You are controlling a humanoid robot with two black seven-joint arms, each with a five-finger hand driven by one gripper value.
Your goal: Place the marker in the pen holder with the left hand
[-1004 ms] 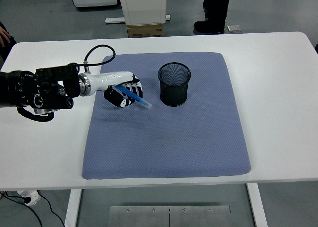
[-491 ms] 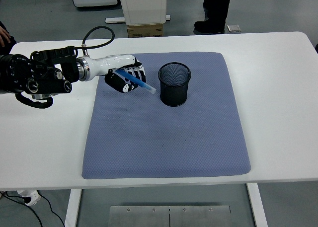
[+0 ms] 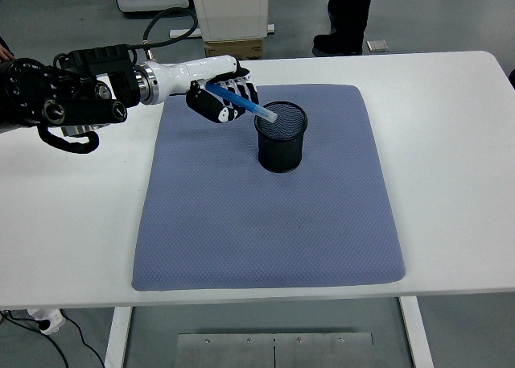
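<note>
Reaching in from the left edge, the left robot hand (image 3: 221, 101) grips a blue marker (image 3: 240, 101), its fingers curled around the upper part of the barrel. The marker is tilted, upper end toward the hand, lower tip pointing down and right, just over the near-left rim of the holder (image 3: 282, 136). Whether the tip has crossed inside the rim or only hangs above it is hard to tell. The holder is a black mesh cup standing upright on a blue-grey mat (image 3: 265, 223), which lies on the white surface (image 3: 451, 159).

To do this step well, the hand should probably carry the tip a little further right, toward the middle of the opening, and tip the marker more upright before letting go. Released at this slant, it could catch the rim, knock the light cup, or slide out onto the mat. Lowering it partway in before opening the fingers would be safer.

The left arm is raised above the mat's far-left corner, forearm roughly level, hand turned with the knuckles up. The right arm is not in view
</note>
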